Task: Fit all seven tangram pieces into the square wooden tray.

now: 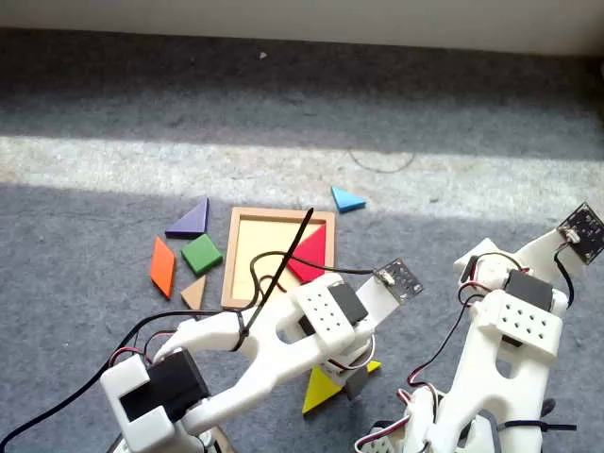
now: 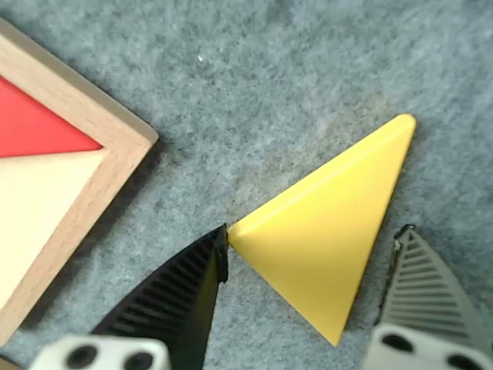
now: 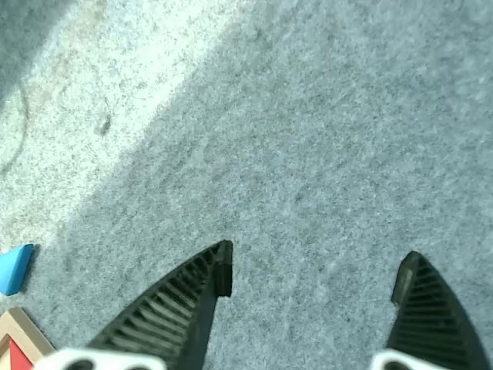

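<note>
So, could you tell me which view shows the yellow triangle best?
The left wrist view: the whole yellow triangle lies between the left hand's open fingers. In the high view the left arm hides part of it. The right wrist view faces carpet elsewhere.

A strip of carpet [image 2: 196, 173] separates yellow triangle [image 2: 323, 231] from wooden tray [image 2: 115, 154].

Can't say exactly what kind of room I'm sitting in, but it's looking like somewhere indoors, a home or an office maybe. I'm working over a grey carpet-like covering [image 1: 85, 245], a band of sunlight [image 1: 236, 160] is falling across it, and a pale wall strip [image 1: 377, 17] is running along the far edge.
</note>
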Available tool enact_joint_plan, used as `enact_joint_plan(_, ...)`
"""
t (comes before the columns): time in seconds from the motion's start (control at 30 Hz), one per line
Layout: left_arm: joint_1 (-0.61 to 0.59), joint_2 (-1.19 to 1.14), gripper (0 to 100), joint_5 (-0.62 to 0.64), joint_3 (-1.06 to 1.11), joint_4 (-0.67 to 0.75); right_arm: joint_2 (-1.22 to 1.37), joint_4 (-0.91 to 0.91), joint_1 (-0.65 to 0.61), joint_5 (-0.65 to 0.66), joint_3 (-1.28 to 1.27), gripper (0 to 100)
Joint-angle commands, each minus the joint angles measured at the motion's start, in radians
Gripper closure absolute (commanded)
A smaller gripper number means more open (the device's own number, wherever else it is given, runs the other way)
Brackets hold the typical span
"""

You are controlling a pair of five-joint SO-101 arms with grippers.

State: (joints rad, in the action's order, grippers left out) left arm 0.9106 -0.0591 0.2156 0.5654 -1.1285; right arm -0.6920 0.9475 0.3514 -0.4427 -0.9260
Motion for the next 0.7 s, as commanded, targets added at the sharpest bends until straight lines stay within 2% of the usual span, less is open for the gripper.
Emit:
enact_joint_plan(0.0, 0.016, -0.030, 68, 0.012, -0.039, 0.003, -0.025, -0.016, 0.010, -0.002, 0.010, 67.6)
enact_joint_plan(0.23, 0.016, -0.154, 68, 0.023, -0.157, -0.080, -0.025, -0.016, 0.010, -0.002, 0.010, 67.6)
enact_joint_plan(0.67, 0.018, -0.147, 77, 0.046, -0.160, -0.077, -0.025, -0.016, 0.012, -0.002, 0.010, 67.6)
